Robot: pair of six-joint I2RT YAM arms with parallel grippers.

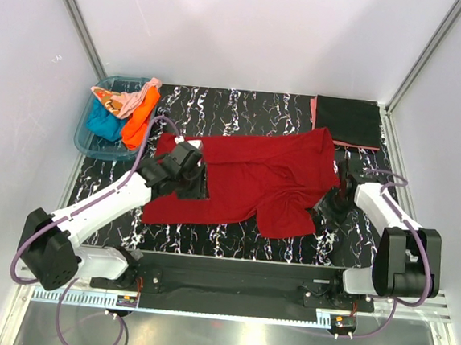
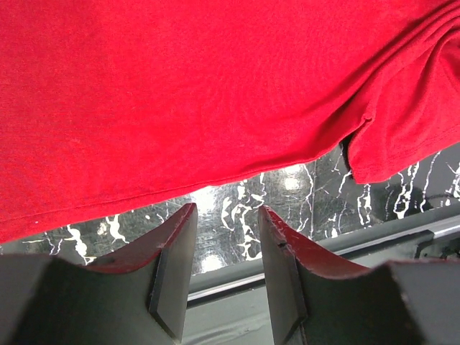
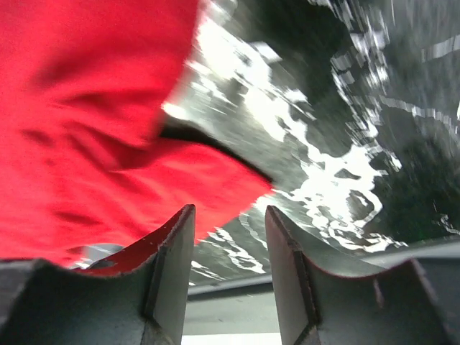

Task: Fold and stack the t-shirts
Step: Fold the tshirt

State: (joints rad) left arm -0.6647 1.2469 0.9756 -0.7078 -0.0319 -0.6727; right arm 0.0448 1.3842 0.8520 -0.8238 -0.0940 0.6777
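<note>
Black marbled tabletop bears rumpled dark red t-shirt; left pincer, right pincer seemingly agape.

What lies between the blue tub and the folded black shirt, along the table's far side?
Only bare marbled table, seen in the top view; the red shirt lies nearer the arms.

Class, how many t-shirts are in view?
6: dark red spread mid-table; black atop salmon pink, far right; teal, orange and pale peach in the blue tub. Others may be hidden.
</note>
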